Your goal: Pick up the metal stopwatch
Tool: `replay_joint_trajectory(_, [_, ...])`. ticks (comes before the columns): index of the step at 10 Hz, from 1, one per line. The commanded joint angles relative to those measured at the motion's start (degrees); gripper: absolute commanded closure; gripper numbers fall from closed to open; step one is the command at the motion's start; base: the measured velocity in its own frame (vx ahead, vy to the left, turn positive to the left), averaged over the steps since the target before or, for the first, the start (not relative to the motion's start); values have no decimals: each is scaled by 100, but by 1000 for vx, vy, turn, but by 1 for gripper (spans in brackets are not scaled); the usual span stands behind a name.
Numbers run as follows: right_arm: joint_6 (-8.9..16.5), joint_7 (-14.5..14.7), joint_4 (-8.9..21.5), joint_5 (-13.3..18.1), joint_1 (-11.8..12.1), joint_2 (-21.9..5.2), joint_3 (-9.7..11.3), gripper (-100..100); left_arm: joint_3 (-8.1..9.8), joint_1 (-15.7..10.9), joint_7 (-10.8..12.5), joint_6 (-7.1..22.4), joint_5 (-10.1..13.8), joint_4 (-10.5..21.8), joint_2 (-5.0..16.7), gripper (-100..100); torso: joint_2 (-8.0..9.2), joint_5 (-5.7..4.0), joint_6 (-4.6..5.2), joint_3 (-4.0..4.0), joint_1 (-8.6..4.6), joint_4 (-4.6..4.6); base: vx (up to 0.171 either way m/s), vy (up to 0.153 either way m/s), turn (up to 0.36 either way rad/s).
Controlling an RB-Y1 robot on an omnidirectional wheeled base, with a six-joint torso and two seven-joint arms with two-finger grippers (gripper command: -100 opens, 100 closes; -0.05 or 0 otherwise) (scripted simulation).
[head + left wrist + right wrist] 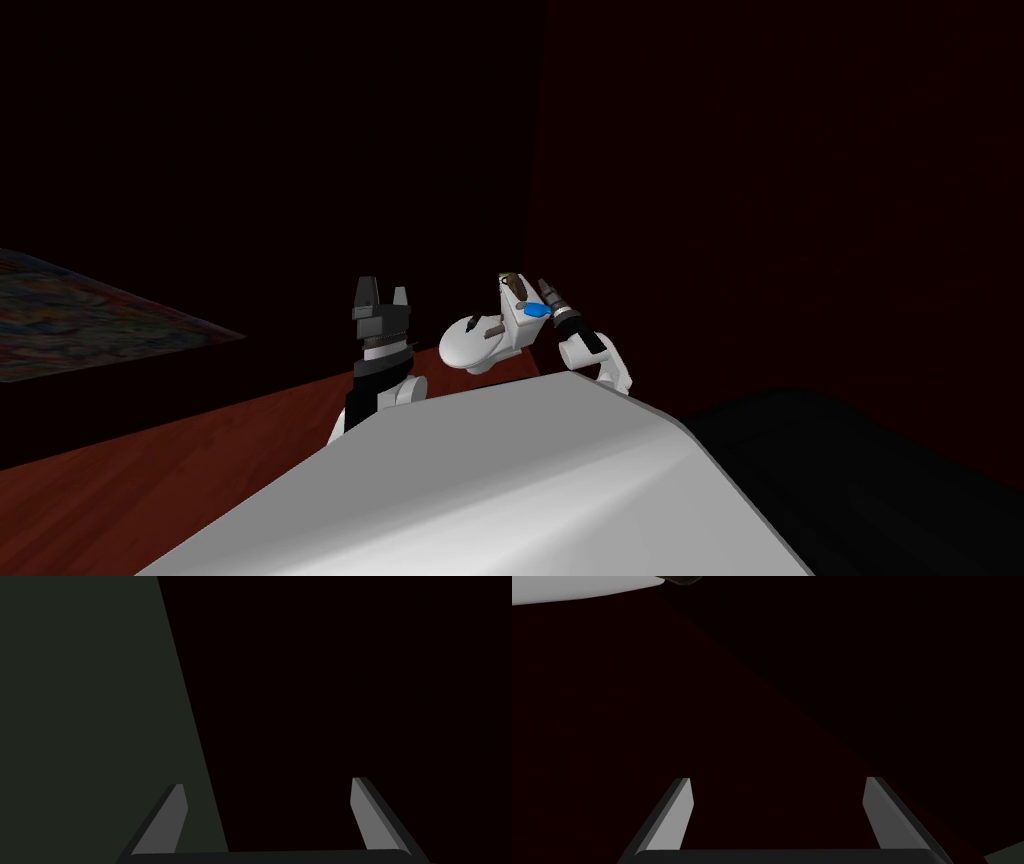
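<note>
A white toilet (478, 345) stands ahead in a dim room. Small things lie on its tank: a brown one (515, 288), a blue one (537, 311) and a tiny greenish one (506, 277). I cannot tell which is the stopwatch. My right gripper (548, 290) reaches up beside the tank, close to the blue thing, and is open (777, 811) with nothing between its fingers. Beyond them lie a white surface (577, 588) and a dark rounded edge (684, 580). My left gripper (380, 293) stands left of the toilet, open (267, 816) and empty.
The floor (130, 470) is reddish-brown wood. Dark red walls (780, 200) close in behind and to the right of the toilet. A patterned picture hangs on the wall at the far left. A black area (860, 470) sits at the lower right.
</note>
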Motion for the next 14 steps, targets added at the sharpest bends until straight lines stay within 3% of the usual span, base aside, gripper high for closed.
replay_joint_trajectory(1, [286,188,-13,0,-27,9,51,-100,0,0,0,0,0,0,0,0,0,0,0,0,0,0,47,36,8])
replay_joint_trajectory(2, [371,188,-13,0,-27,9,51,-100,0,0,0,0,0,0,0,0,-1,0,1,-1,1,-1,19,13,-3])
replay_joint_trajectory(3, [582,463,-53,-35,-103,-19,121,-100,0,0,0,0,0,0,0,0,7,-1,1,3,-7,1,37,26,15])
replay_joint_trajectory(5, [836,490,-53,-35,-103,-19,121,-100,0,0,0,0,0,0,0,0,1,0,1,0,-2,-1,33,19,13])
replay_joint_trajectory(6, [1006,771,-91,-69,-180,-50,191,-100,0,0,0,0,0,0,0,0,7,-1,1,3,-9,1,37,19,35])
replay_joint_trajectory(8, [1300,793,-91,-69,-180,-50,191,-100,0,0,0,0,0,0,0,0,1,-1,1,0,-5,-1,36,16,8])
replay_joint_trajectory(9, [1454,1070,-126,-104,-258,-84,259,-100,0,0,0,0,0,0,0,0,5,-2,1,2,-9,0,38,16,41])
replay_joint_trajectory(11, [1761,1095,-126,-104,-258,-84,259,-100,0,0,0,0,0,0,0,0,0,-1,1,-1,-7,-1,36,15,12])
replay_joint_trajectory(12, [1915,1370,-159,-138,-336,-121,327,-100,0,0,0,0,0,0,0,0,6,-2,2,2,-9,0,32,27,53])
replay_joint_trajectory(14, [2218,1396,-159,-138,-336,-121,327,-100,0,0,0,0,0,0,0,0,3,0,1,1,-4,0,32,15,11])
